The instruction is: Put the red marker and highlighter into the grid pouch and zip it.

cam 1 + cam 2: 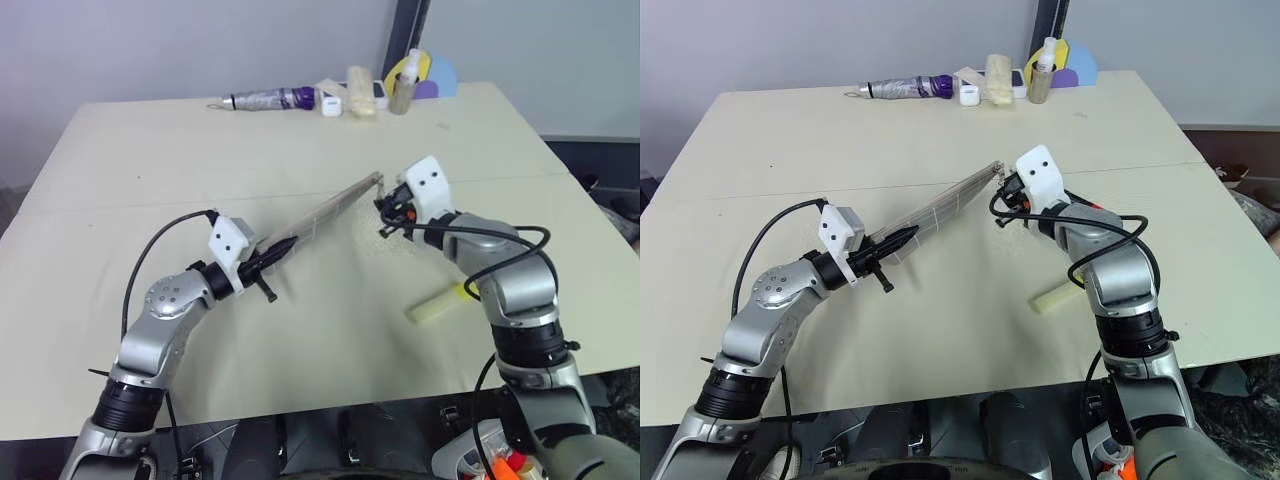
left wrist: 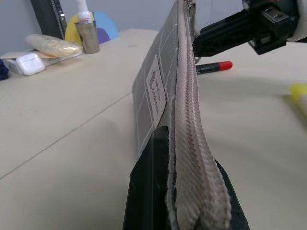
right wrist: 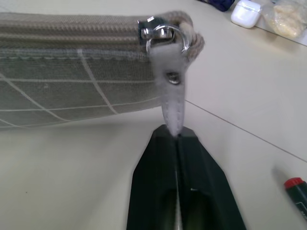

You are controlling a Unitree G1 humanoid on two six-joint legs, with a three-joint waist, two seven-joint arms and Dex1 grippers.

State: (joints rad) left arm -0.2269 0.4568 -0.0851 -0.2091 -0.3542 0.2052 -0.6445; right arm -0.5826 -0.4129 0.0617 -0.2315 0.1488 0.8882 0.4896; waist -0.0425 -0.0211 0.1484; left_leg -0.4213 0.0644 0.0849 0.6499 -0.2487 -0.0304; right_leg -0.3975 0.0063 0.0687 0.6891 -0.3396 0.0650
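The grid pouch [image 1: 325,212] hangs stretched above the table, grey with thin white lines and a white label [image 2: 157,88]. My left gripper [image 1: 272,252] is shut on its near end. My right gripper [image 3: 175,135] is shut on the grey zipper pull tab [image 3: 171,91], whose slider sits at the pouch's far end. The red marker [image 2: 214,67] lies on the table beyond the pouch, by my right arm. The highlighter [image 1: 438,305], pale yellow-green, lies on the table beside my right forearm.
Along the table's far edge lie a silver-and-purple tube [image 1: 265,99], a white earbud case [image 1: 331,105], a wrapped pale bundle [image 1: 361,92] and a small bottle [image 1: 404,85]. A seam [image 1: 150,200] crosses the table.
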